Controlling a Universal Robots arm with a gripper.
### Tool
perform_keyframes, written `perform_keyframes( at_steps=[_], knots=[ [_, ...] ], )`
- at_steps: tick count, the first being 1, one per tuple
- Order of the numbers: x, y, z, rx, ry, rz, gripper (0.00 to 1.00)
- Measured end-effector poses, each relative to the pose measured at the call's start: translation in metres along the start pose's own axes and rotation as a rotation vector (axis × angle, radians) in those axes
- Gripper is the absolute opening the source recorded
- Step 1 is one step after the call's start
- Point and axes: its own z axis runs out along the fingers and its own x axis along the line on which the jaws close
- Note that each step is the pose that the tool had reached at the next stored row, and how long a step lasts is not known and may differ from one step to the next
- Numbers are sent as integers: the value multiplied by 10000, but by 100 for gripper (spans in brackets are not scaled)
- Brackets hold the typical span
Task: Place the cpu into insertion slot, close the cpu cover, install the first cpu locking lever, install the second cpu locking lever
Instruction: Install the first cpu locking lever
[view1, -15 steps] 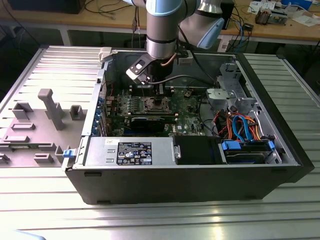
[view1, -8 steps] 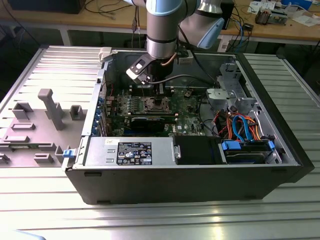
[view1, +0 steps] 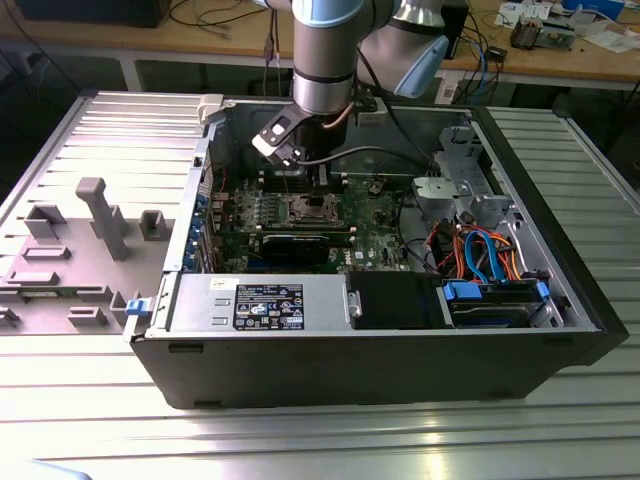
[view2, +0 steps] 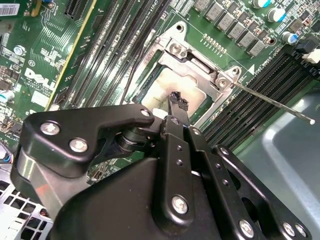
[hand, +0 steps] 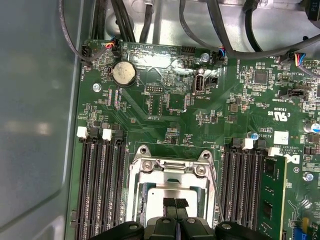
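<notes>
Cpu (hand: 155, 196) seated in the insertion slot (view1: 308, 208) at mid-frame of the exterior view, cpu cover (hand: 172, 167) apparently lowered over it, one locking lever (view2: 273, 102) judged unlatched; gripper (hand: 175, 203), fingers pressed together and empty, poised over the chip.

My gripper (hand: 175, 203) black. Cpu (hand: 155, 197) dull silver; cpu cover (hand: 172, 167) brighter silver. Circuit board (hand: 165, 107) around cpu cover green. Memory slots (hand: 100, 185) flanking cpu cover black, with white latches (hand: 82, 132).

ribbed metal table (view1: 330, 440) | wooden workbench (view1: 560, 62) behind | cables (view1: 215, 15) on it | glare on table front
</notes>
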Motion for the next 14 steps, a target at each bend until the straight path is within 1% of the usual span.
perform_keyframes(
  at_steps=[10, 14],
  knots=[
    [-1, 0, -34, 0, 0, 0, 11],
    [-2, 0, -59, 1, -2, 0, 11]
  ],
)
